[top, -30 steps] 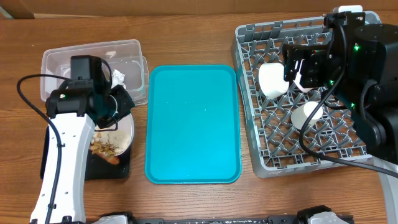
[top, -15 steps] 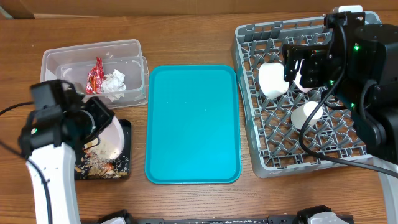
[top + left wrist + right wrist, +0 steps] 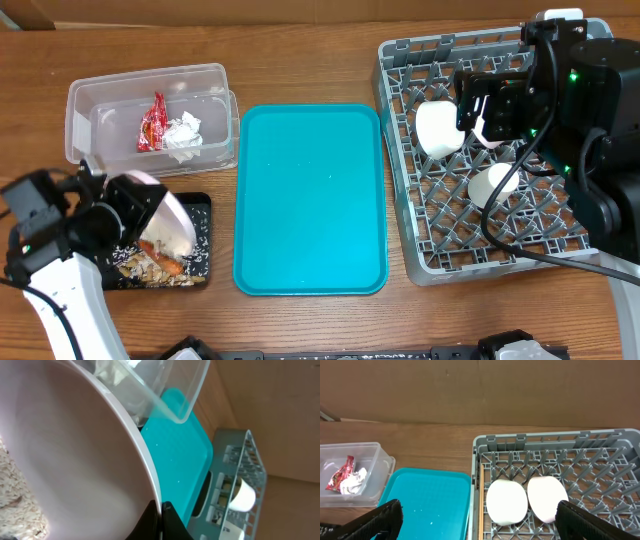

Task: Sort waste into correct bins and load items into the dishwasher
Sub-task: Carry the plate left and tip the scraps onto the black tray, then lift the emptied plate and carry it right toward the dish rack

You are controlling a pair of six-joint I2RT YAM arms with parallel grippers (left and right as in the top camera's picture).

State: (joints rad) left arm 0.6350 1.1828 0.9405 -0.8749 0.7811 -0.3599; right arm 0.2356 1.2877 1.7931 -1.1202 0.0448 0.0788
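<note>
Tipping the pink bowl (image 3: 165,218) over the black tray (image 3: 203,215) is the job right now. The left gripper (image 3: 160,512) pinches the bowl's rim tight. The bowl looks almost clean, and the food scraps (image 3: 140,265) lie in the tray under it. It is best to hold it steep and low so no bits jump onto the wood. The right gripper (image 3: 479,512) hangs wide open over the gray rack (image 3: 395,110), holding nothing. The red wrapper (image 3: 152,120) and napkin (image 3: 183,135) sit in the clear tub (image 3: 80,100). A blue-green tray (image 3: 310,200) lies in the middle of the wooden table (image 3: 300,60). Brown cardboard (image 3: 470,385) stands behind.
</note>
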